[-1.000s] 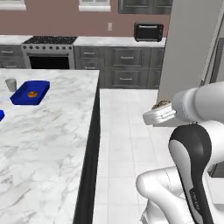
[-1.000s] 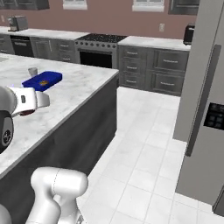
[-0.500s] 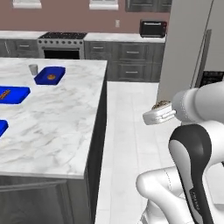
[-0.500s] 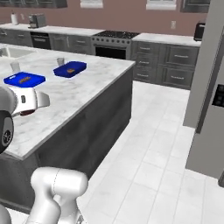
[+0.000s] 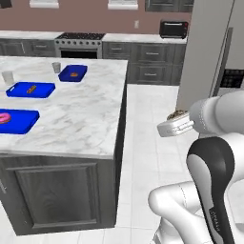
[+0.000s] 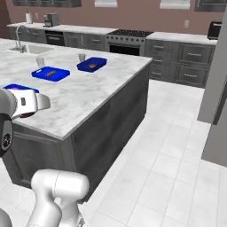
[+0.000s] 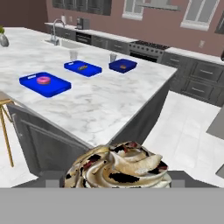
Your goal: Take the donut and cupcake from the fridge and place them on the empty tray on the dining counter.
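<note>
Currently the gripper is clamped on the cupcake, carried in mid-air over the white floor, off the right side of the dining counter and not yet above it. On the counter the donut already sits in the widest blue tray at the near left, with two smaller blue trays farther back, each holding a brownish pastry, and two small cups beside them. Far right stands the grey fridge, with the stove along the back wall.
</note>
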You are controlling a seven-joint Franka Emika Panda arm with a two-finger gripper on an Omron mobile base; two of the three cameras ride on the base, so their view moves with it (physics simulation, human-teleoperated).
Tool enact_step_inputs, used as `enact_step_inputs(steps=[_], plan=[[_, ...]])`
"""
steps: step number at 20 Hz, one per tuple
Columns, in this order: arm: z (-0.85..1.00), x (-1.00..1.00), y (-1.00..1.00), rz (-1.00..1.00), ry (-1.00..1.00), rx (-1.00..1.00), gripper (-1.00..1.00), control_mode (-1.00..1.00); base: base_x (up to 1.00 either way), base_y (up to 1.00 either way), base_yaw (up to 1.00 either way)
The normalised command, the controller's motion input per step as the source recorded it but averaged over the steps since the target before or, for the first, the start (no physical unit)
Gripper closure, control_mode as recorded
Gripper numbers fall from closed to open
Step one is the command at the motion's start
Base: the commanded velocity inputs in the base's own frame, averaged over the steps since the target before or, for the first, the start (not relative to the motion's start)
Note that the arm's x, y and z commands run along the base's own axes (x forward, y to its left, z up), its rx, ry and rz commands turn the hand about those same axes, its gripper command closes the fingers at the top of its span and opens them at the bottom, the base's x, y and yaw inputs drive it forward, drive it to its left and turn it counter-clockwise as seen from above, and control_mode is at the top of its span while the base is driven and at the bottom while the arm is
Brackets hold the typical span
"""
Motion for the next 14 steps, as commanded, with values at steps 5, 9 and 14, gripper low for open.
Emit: enact_step_inputs(steps=[5,9,14], plan=[[0.0,0.0,0.0,0.0,0.0,0.0,1.0,1.0,0.12,0.98,0.0],[0.0,0.0,0.0,0.0,0.0,0.0,1.0,1.0,0.73,1.0,0.0],[0.0,0.0,0.0,0.0,0.0,0.0,1.0,1.0,0.94,1.0,0.0]])
